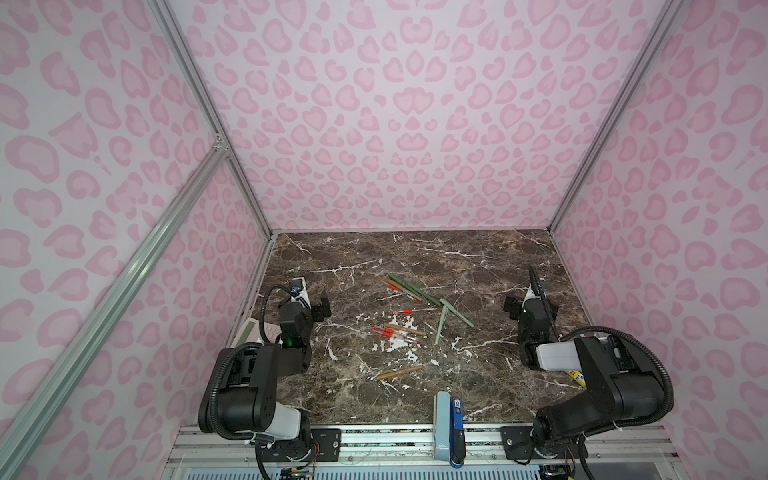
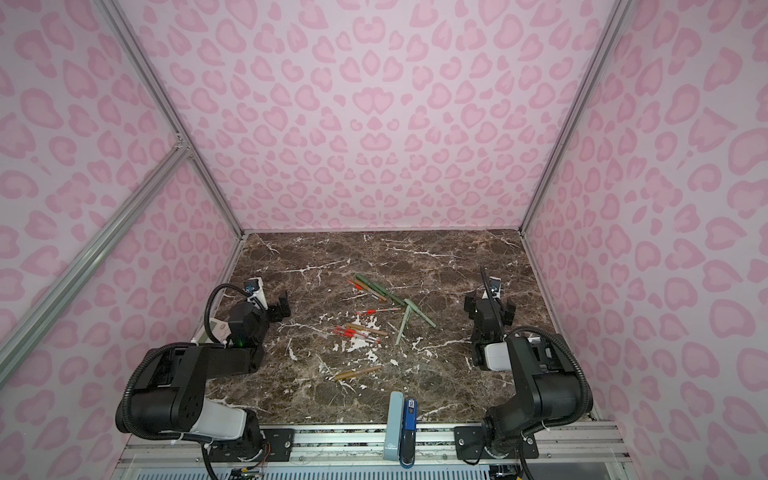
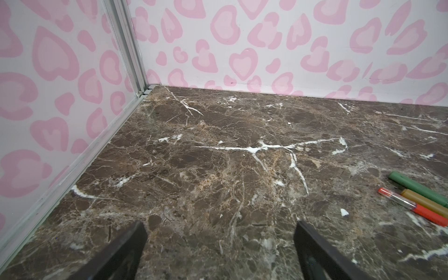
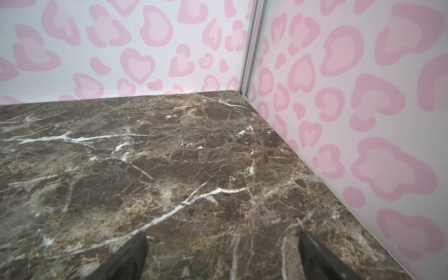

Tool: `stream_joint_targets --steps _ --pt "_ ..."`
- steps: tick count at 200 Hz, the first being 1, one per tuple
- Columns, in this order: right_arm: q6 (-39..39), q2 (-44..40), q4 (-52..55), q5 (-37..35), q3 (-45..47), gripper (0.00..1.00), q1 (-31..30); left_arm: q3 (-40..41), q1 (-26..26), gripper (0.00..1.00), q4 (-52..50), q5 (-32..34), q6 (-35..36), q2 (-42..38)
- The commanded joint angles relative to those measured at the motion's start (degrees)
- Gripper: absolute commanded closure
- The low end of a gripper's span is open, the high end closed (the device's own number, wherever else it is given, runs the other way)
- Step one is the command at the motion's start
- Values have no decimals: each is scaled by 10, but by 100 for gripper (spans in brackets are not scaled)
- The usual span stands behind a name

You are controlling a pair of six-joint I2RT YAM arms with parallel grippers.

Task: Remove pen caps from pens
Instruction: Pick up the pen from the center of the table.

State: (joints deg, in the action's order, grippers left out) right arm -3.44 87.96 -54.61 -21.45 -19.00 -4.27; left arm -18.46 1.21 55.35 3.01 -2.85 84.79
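Pens (image 1: 409, 286) lie scattered mid-counter (image 1: 478, 257), lower centre of frame in both top views. Red caps (image 1: 387, 332) appear fitted. L jaws: apart, empty, frame-left of pens. R jaws: apart, empty, frame-right. Both well clear of pens.

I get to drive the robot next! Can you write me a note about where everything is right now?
Left gripper: open, empty, over the left side of the table.
Right gripper: open, empty, over the right side.
Pens: scattered mid-table between the arms; one tan pen lies alone nearer the front.
Done: nothing looks uncapped yet.
Left: uncap every pen.
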Motion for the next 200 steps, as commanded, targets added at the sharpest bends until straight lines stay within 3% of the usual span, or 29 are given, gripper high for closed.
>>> stream_joint_targets --steps 1,23,46,68,90,123,156,200 --pt "3 -5 -31 -2 3 1 0 -13 -1 2 -7 -6 8 -19" --pt "22 -46 27 -12 -15 1 -15 -113 -1 2 -215 -27 22 -65" --pt "3 -95 211 -7 -87 1 -30 -237 -1 2 -426 -33 29 -79" --pt "-31 -108 396 41 -180 3 -31 -342 -7 2 -606 -30 13 -109" --pt "-48 -112 515 116 -256 9 -36 -400 -7 2 -733 -26 -23 -149" --pt "-18 -88 646 193 -361 9 -75 -333 4 2 -733 -133 52 -252" --pt "28 -20 799 219 -477 10 -129 -282 34 2 -725 -195 71 -275" --pt "25 75 900 278 -560 16 -153 -248 52 2 -694 -237 77 -280"
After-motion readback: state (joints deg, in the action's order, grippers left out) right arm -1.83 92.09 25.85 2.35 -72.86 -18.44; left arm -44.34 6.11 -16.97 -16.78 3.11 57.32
